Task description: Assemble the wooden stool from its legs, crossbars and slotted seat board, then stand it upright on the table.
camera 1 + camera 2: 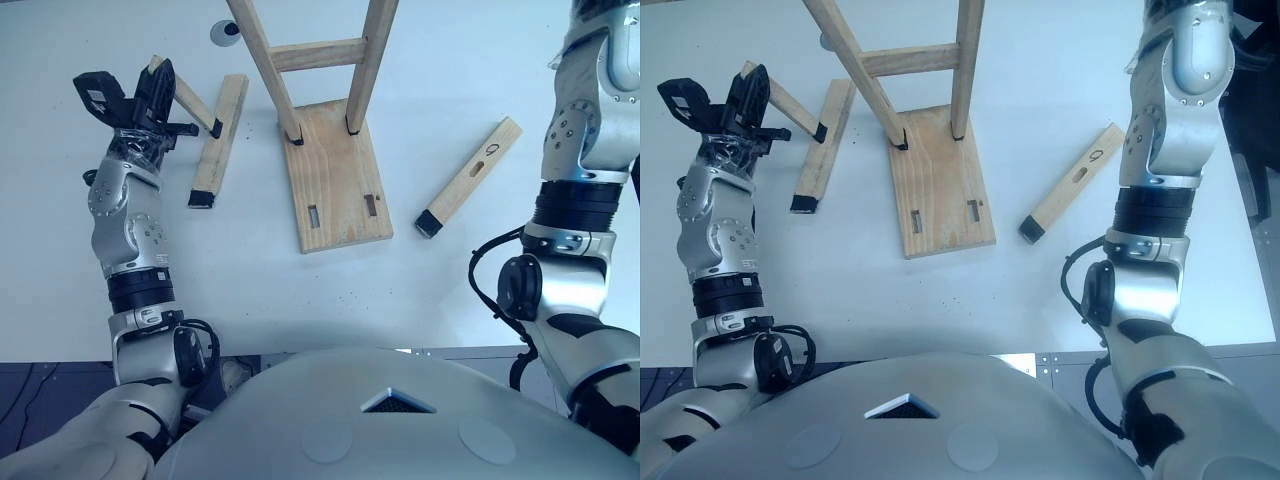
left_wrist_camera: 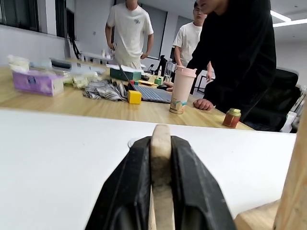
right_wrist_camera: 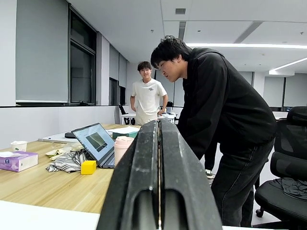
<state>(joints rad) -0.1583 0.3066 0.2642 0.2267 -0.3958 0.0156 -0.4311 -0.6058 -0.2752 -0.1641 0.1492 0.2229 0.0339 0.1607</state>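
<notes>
**Table layout, left to right**

We list the seat board [image 1: 335,190] flat at the centre of the table [image 1: 450,290]. An upright left leg [image 1: 262,60] and right leg [image 1: 368,60], with a crossbar [image 1: 318,55] between them, stand in its far slots. To its left lies a loose leg [image 1: 220,140]. Beyond that a slanted piece [image 1: 192,102] sits in the left gripper [image 2: 161,139]. To the board's right lies another leg [image 1: 470,175].

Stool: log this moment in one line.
seat board: flat, two legs with crossbar slotted in, two slots empty | left tool: shut on thin bar | right tool: shut, empty | loose leg: on table
</notes>
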